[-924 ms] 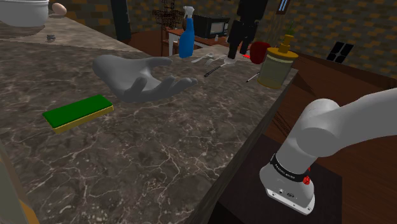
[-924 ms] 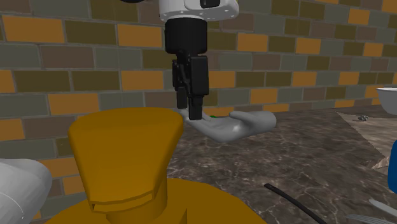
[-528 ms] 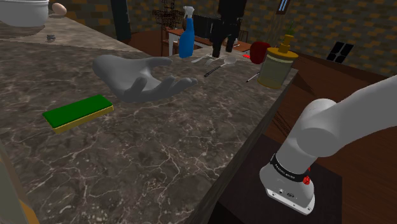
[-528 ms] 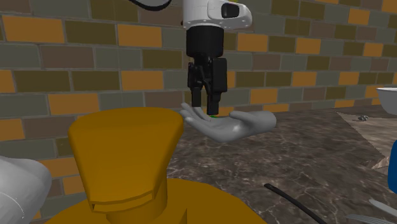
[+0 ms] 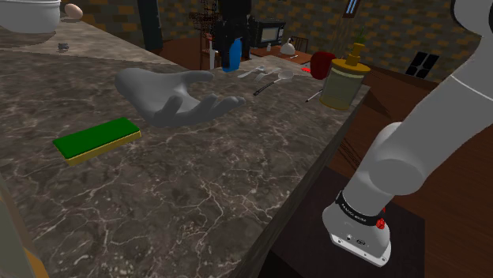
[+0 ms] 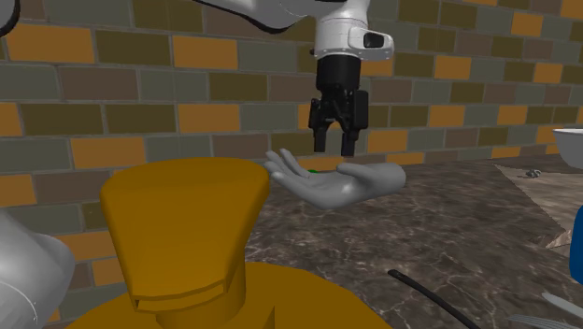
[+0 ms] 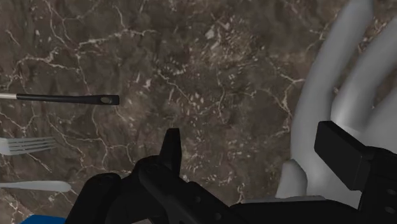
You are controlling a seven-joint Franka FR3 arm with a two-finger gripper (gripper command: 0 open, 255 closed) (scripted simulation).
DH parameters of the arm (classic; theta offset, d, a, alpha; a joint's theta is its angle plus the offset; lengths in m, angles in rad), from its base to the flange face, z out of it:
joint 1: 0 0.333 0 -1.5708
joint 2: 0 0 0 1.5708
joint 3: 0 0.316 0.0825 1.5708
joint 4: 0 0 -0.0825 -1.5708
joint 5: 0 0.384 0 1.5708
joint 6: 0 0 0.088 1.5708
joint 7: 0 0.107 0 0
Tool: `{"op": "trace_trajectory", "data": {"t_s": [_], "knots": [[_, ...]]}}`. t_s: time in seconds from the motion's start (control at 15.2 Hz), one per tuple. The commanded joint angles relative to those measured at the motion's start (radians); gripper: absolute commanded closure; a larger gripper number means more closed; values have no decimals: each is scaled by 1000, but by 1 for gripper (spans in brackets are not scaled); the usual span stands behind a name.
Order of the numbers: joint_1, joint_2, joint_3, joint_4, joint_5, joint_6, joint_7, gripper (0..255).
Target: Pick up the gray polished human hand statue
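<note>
The gray glossy hand statue (image 5: 174,99) lies palm up on the dark marble counter (image 5: 197,197), its fingers pointing toward the shoulder view's right. My black gripper (image 6: 335,148) hangs open above the counter, just over the statue's fingers, and holds nothing. In the wrist view the gripper (image 7: 254,145) looks down on bare marble. There the statue's pale fingers (image 7: 347,76) run beside one black fingertip (image 7: 340,153) and do not lie between the two. In the shoulder view the gripper (image 5: 227,41) is high up, in front of a blue spray bottle (image 5: 235,60).
A green sponge (image 5: 96,140) lies nearer the counter's front. A mustard-yellow jar (image 5: 345,79), a red cup (image 5: 321,65) and cutlery with a black-handled knife (image 7: 63,98) sit to the right of the gripper in the shoulder view. A white bowl (image 5: 28,16) and an egg (image 5: 73,10) are at the far left.
The gripper has travelled toward the shoulder view's left, from over the red cup and cutlery to the statue's fingertips. It has turned, and its fingers now show apart.
</note>
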Motion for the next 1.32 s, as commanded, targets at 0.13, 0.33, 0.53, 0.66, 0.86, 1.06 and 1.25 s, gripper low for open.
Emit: {"op": "trace_trajectory", "data": {"t_s": [0.13,0.33,0.53,0.66,0.86,1.06,1.25], "knots": [[26,204,56,206,-67,-59,62,0],[61,350,85,368,-123,-119,102,0],[59,338,81,312,-119,-74,102,0],[57,331,80,277,-117,-44,103,0],[55,325,79,234,-114,-8,104,0],[54,323,79,229,-114,-5,103,255],[54,323,79,231,-114,-6,103,255]]}}
